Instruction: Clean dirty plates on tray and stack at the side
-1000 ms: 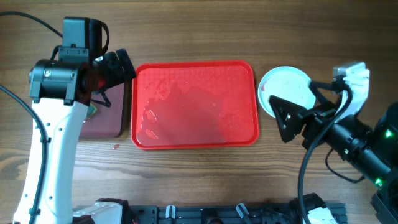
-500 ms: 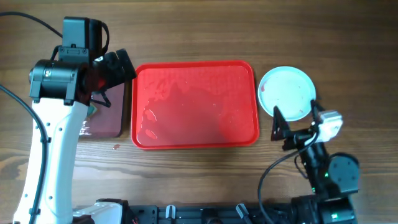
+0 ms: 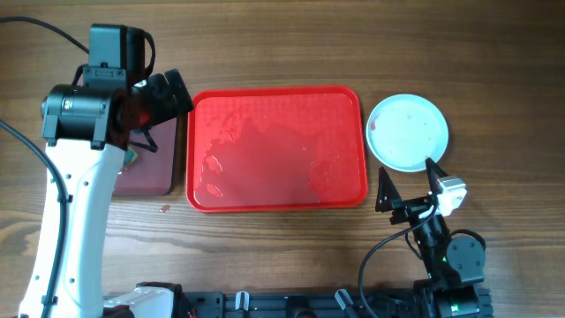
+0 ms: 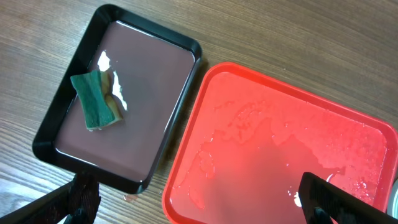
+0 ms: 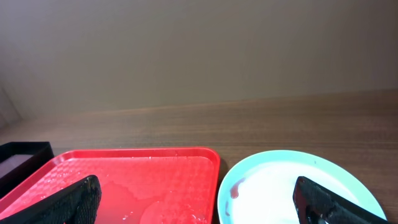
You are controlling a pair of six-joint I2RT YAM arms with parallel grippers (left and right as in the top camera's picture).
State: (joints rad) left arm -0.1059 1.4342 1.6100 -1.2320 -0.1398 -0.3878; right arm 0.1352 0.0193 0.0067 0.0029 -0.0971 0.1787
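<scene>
We see one pale plate (image 3: 408,132) on the surface (image 3: 494,71), just right of the wet red tray (image 3: 275,148); whether others lie beneath, we cannot tell. Left tool (image 4: 198,186) and right tool (image 3: 406,181) spread wide, their fingers cut off in the wrist views.

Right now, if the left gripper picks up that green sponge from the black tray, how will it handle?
The green sponge looks pinched and bent at its middle, so it is probably soft and will squash when gripped. It lies on a glossy wet film in the black-rimmed tray, so it is likely soaked and may drip.
</scene>
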